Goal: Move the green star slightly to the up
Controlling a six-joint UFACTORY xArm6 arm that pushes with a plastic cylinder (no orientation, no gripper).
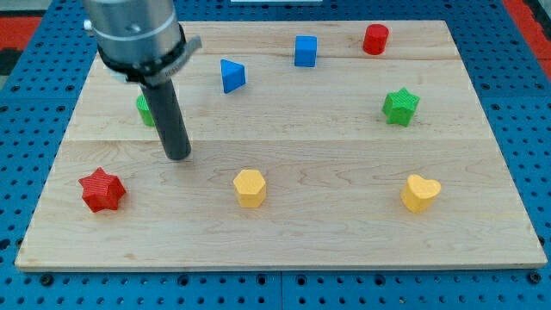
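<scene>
No jaws here: my tip point(177, 157) rests at the table's point(284, 241) left, well apart from the green star point(400, 106) at right. Approach comes first; next, getting below the star.

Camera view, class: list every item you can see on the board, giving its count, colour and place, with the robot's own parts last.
green star: one, green, right side of the view
green block: one, green, left, mostly hidden behind the rod; shape unclear
blue triangle block: one, blue, top centre-left
blue cube: one, blue, top centre
red cylinder: one, red, top right
red star: one, red, bottom left
yellow hexagon block: one, yellow, bottom centre
yellow heart: one, yellow, bottom right
wooden board: one, light wood, on blue pegboard
my tip: one, dark rod end, left, far from the green star
</scene>
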